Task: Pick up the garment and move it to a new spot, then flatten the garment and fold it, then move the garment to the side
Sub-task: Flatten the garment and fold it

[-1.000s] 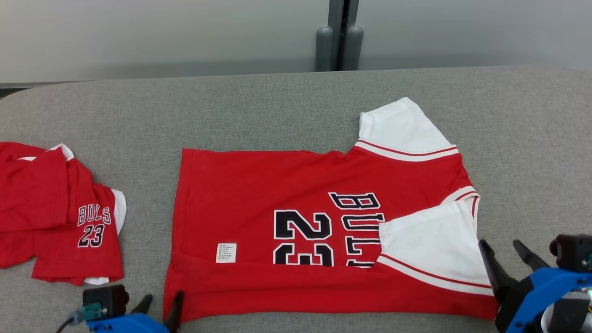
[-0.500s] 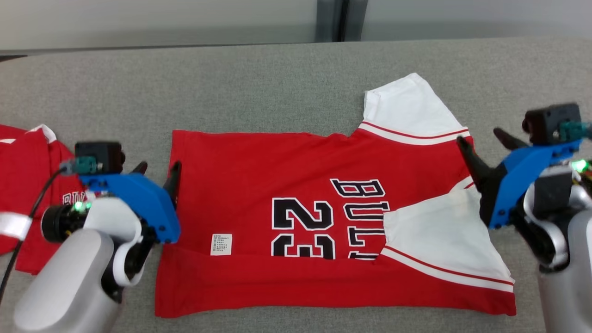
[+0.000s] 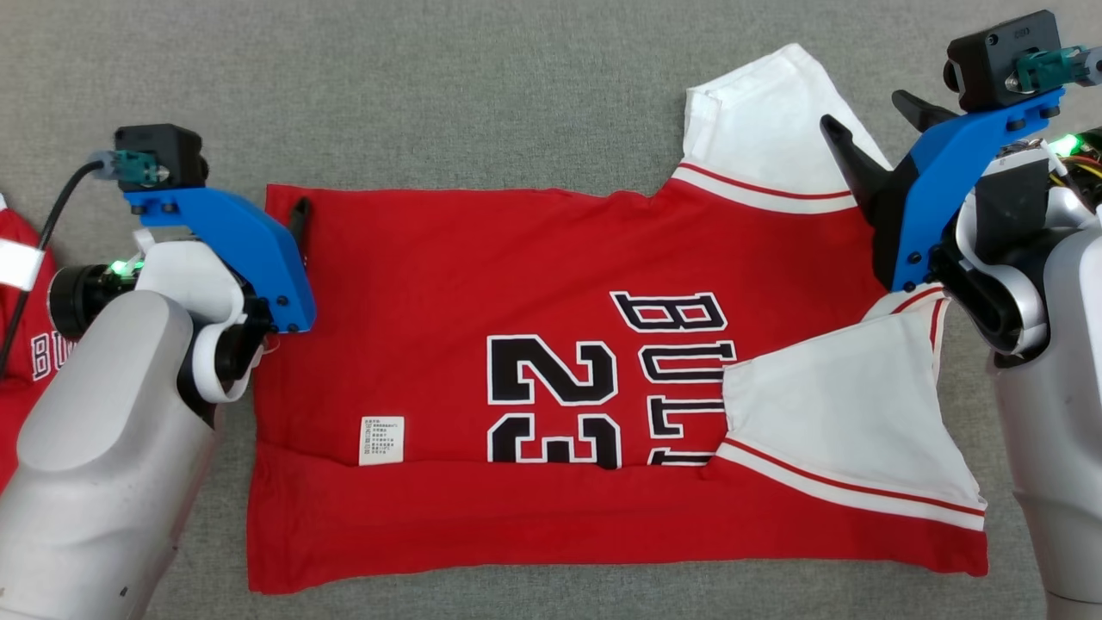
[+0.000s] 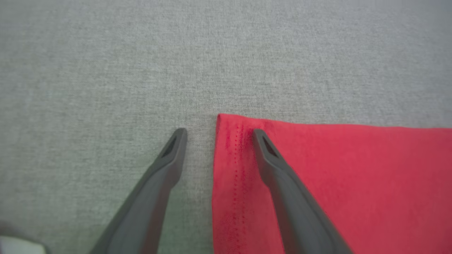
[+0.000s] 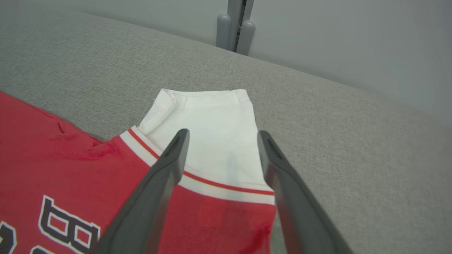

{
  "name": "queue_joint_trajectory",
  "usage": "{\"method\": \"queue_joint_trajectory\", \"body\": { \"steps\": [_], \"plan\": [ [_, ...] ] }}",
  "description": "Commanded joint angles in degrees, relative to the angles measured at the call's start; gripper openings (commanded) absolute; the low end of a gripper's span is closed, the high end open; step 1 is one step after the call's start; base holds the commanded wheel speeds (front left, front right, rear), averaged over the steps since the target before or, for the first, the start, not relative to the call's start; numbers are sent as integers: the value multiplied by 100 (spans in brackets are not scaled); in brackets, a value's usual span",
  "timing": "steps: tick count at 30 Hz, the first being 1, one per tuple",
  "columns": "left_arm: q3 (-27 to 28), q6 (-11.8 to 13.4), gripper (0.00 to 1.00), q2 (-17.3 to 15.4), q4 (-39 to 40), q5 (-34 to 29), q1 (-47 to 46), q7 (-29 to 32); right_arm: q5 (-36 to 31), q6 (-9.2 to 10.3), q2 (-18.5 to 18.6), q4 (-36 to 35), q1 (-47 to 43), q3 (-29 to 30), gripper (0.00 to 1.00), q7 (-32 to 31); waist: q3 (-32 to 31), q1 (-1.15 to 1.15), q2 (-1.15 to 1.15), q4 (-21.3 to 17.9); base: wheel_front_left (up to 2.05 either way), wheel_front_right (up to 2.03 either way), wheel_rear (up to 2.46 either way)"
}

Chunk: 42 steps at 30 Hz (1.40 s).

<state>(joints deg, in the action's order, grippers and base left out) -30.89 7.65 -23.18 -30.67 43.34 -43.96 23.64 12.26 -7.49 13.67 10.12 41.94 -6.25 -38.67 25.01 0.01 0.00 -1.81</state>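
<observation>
The red garment lies spread on the grey surface, its near hem folded up and the near sleeve turned in over the lettering. A second red jersey lies at the left. Farther back, the left pincer gapes wide and empty, straddling the garment's far left corner. The right pincer, equally wide and empty, hovers over the far sleeve.

Matt red cloth jersey lies on rough grey woven fabric surface; the fingers look smooth dark plastic.
</observation>
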Motion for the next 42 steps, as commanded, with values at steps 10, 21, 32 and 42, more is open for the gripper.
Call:
{"method": "queue_joint_trajectory", "body": {
  "steps": [10, 21, 32, 42],
  "plan": [
    [-171, -262, 34, 222, -458, 161, -96, 255, 130, -1, 86, 374, 234, -78, 100, 183, 217, -1, 0, 14, 0, 0, 0],
    [-389, -463, 0, 364, -399, 58, 61, 14, 56, -1, 293, 945, 904, 193, 100, -170, 434, -1, 0, 351, 0, 0, 0],
    [-570, -578, 0, 678, -222, 19, -26, -261, -667, -1, 456, 2126, 1715, 777, 100, -151, 747, -1, 0, 885, 0, 0, 0],
    [-668, -647, 0, 863, -299, 48, -25, -374, -605, -3, 333, 2759, 1807, 975, 95, -329, 885, -1, 0, 1075, 0, 0, 0]
  ]
}}
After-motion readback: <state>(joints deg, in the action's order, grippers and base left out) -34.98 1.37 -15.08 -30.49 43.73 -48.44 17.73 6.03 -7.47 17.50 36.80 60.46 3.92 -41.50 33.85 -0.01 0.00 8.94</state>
